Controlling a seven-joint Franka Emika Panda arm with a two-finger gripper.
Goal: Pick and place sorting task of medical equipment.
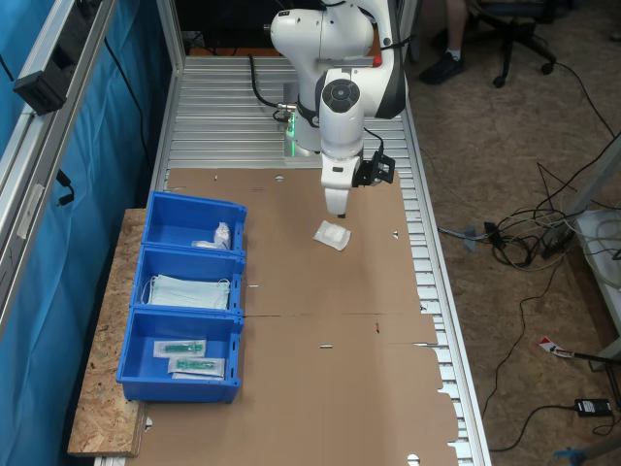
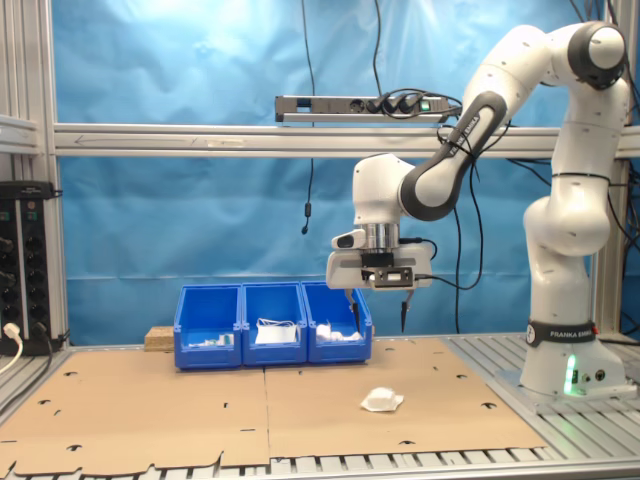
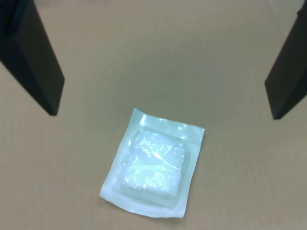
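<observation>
The medical equipment, a small white square packet (image 1: 332,235), lies flat on the brown cardboard (image 1: 320,388). In the second exterior view the packet (image 2: 382,401) rests near the cardboard's front edge. My gripper (image 1: 340,210) hangs a good way above it, fingers pointing down. In the second exterior view the gripper (image 2: 379,319) is open with nothing between its fingers. In the wrist view the two dark fingers (image 3: 36,67) stand wide apart around the gripper midpoint (image 3: 165,115), and the crinkled packet (image 3: 153,165) sits on the cardboard a little off that midpoint.
Three blue bins stand in a row at the cardboard's edge: one with white packets (image 1: 192,224), one with pale-blue masks (image 1: 188,283), one with clear packets of green items (image 1: 180,357). The arm's base (image 2: 565,380) is on the metal table. A person's foot (image 1: 441,66) and cables are on the floor.
</observation>
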